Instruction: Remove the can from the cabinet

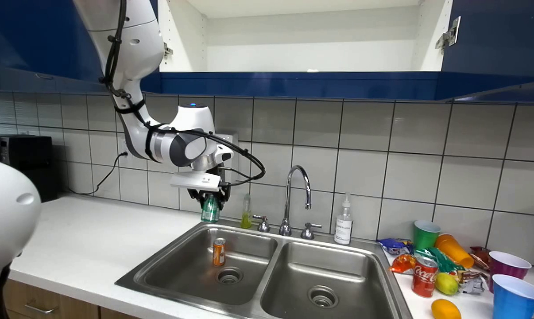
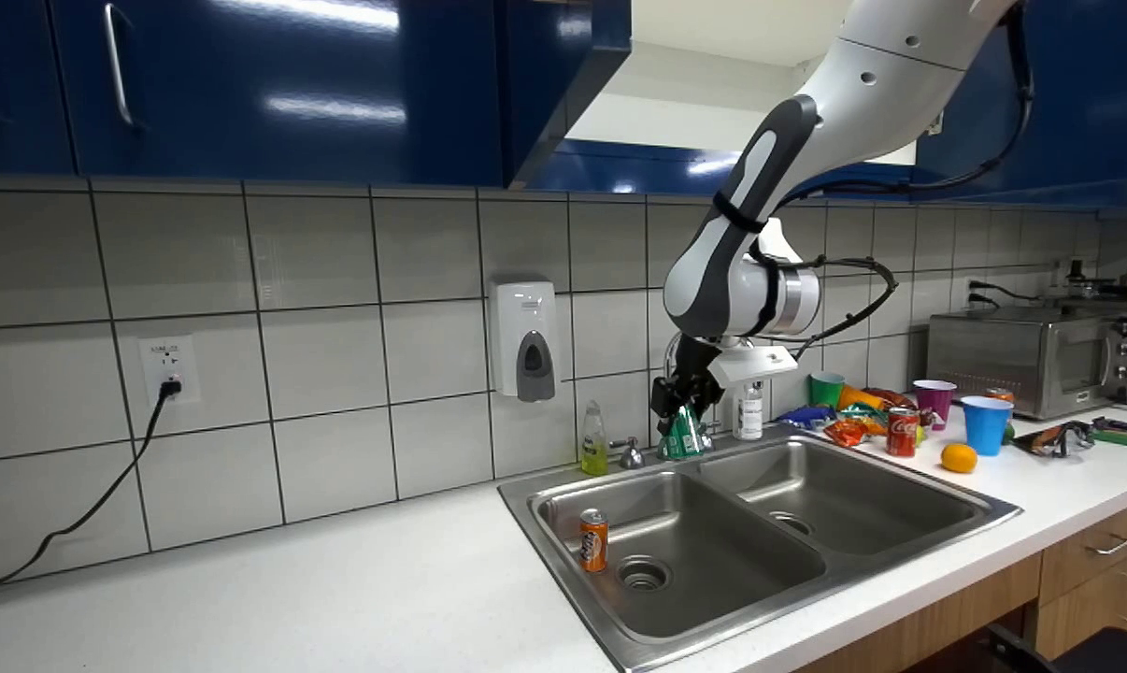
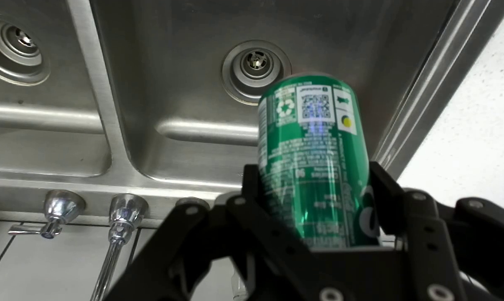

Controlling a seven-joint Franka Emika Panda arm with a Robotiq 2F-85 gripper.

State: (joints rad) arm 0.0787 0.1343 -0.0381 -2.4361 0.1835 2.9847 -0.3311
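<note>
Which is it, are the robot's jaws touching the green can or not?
Touching. The wrist view shows the jaws closed against the green can, one on each side, with no gap.

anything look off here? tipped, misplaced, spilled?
Two oddities. The orange can stands in the sink, an unusual place for a drink. The orange cup lies tipped among packets, unlike the upright blue cup. No spill shows; the green can in the claw looks undented where visible.
</note>
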